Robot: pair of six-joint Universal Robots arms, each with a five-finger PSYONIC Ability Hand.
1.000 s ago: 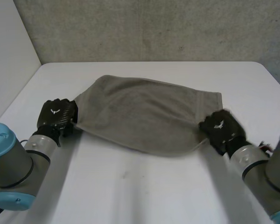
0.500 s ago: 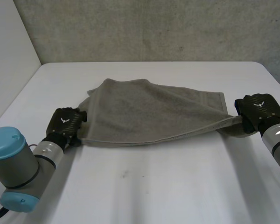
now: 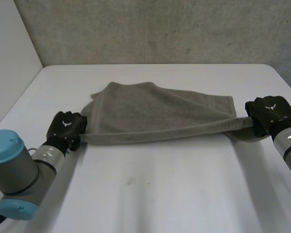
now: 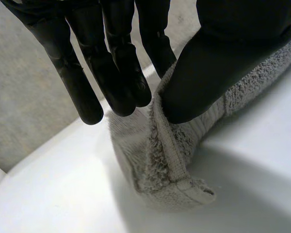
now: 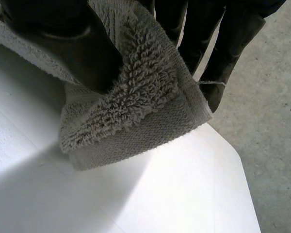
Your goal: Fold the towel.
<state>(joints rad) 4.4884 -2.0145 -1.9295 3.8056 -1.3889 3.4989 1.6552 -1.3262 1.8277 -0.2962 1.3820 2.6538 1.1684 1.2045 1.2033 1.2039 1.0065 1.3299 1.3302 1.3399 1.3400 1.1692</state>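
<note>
— Stretching across the white table (image 3: 160, 194), how is the grey terry-cloth towel (image 3: 155, 114) lying?
— Its far part is resting on the table, while its near edge is running taut between the hands, raised above the surface.
— And the hands are gripping it?
— The black left hand (image 3: 65, 125) is pinching the near left corner between thumb and straight fingers; the black right hand (image 3: 269, 110) is pinching the near right corner, thumb pressing cloth against its fingers.
</note>
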